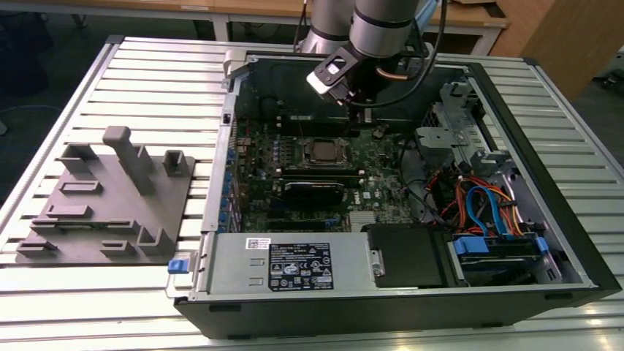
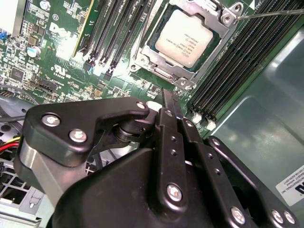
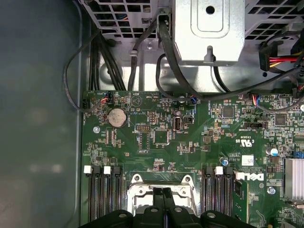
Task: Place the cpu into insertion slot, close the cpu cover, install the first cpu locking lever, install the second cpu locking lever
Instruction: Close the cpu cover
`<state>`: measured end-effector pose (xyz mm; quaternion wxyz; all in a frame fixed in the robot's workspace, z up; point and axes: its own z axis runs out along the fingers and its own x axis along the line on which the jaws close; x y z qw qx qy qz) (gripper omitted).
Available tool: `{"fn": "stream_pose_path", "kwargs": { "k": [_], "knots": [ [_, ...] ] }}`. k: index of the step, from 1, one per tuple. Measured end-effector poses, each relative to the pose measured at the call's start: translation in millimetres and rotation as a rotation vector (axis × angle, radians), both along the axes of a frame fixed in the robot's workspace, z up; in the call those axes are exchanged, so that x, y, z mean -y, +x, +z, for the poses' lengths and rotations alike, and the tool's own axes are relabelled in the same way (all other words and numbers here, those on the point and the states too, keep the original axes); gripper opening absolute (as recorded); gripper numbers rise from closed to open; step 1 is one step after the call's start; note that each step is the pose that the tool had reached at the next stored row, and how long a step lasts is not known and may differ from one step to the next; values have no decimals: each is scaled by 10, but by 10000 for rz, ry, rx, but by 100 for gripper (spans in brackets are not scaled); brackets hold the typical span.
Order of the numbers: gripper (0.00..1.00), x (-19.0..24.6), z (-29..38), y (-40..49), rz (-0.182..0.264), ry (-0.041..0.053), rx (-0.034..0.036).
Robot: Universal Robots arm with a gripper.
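Note:
The cpu [image 2: 186,37], a square chip with a silvery top, lies in the insertion slot [image 1: 321,151] on the green motherboard. The cpu cover [image 2: 153,61], a silvery frame, lies flat around the chip. A thin metal lever rod [image 2: 270,13] sticks out past one corner of the socket. My gripper [image 2: 165,97] hangs a little above the board, just off the socket's edge, with its black fingers [image 3: 159,202] pressed together and nothing between them. In the exterior view the gripper [image 1: 359,100] is over the rear part of the board, behind the socket.
The open computer case [image 1: 546,241] holds a grey power supply [image 1: 283,267] at the front and a drive bay with coloured cables [image 1: 483,208] on the exterior view's right. Black memory slots [image 2: 237,61] flank the socket. A grey fixture plate [image 1: 107,197] lies on the exterior view's left.

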<state>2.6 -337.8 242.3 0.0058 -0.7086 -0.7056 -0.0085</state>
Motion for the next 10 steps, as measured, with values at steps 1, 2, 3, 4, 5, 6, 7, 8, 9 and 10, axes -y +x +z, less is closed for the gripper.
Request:
{"fn": "stream_pose_path", "kwargs": {
  "k": [1, 2, 3, 4, 5, 6, 7, 8, 9, 10],
  "knots": [
    [10, 0, 0, -1, -1, 0, 0],
    [10, 0, 0, -1, -2, 0, 0],
    [10, 0, 0, -1, -1, 1, 0],
    [10, 0, 0, -1, -1, 0, 0],
    [10, 0, 0, -2, -2, 1, 0],
    [10, 0, 0, -2, -1, 0, 0],
    [10, 0, -1, -2, -2, 0, -1],
    [10, 0, -2, -5, -4, 0, 0],
    [10, 0, -5, -11, -3, 1, 0],
    [10, 0, -8, -19, -2, 3, 1]
  ]
}}
